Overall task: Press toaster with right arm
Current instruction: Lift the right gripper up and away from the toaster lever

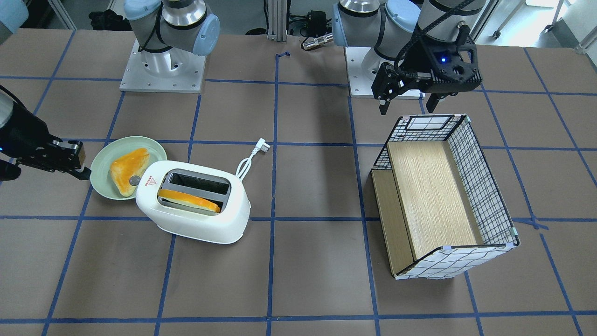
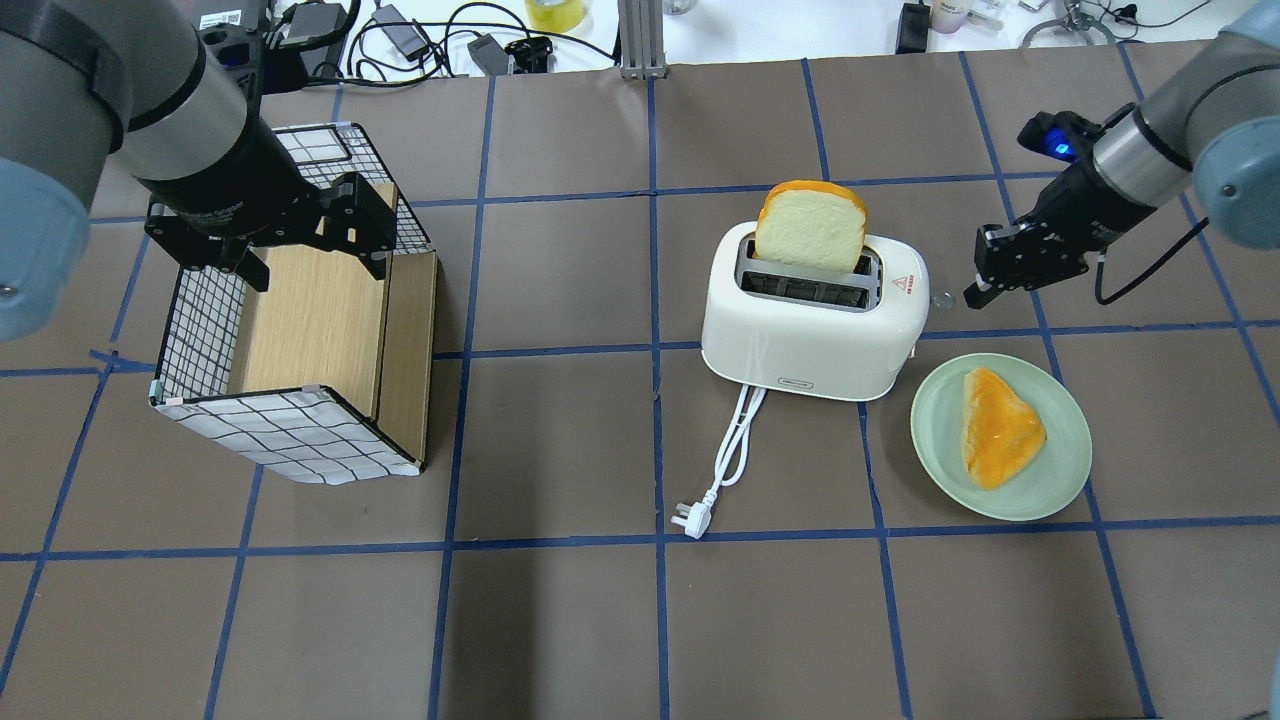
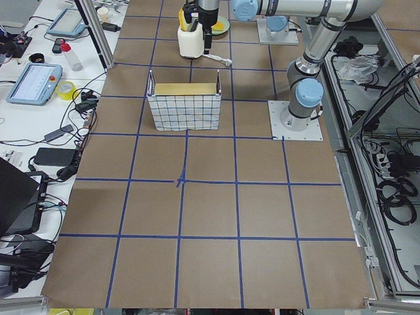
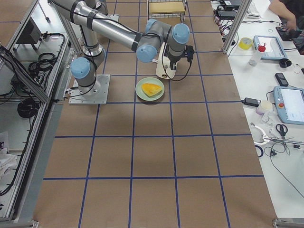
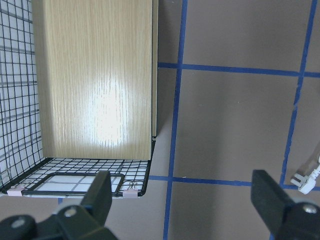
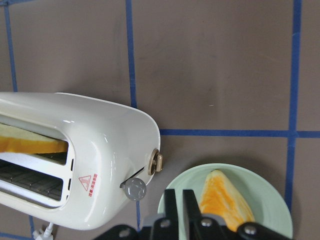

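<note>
**Rounded white plastic two-slot toaster [image 2: 810, 320] and silver-grey right arm [image 2: 1150, 150]**
Toaster stands upright on the table [image 2: 560, 620], white cord [image 2: 735, 450] trailing; the arm's black pincer [image 2: 975, 293], fingers together, hovers just beside its grey-knob end.

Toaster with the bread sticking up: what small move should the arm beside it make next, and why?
Probably draw the right arm's black two-finger tool, opening, back from the small round grey lever of the rounded white plastic toaster. It hangs just beside that lever, and the orange-crusted bread slice stands high.
</note>
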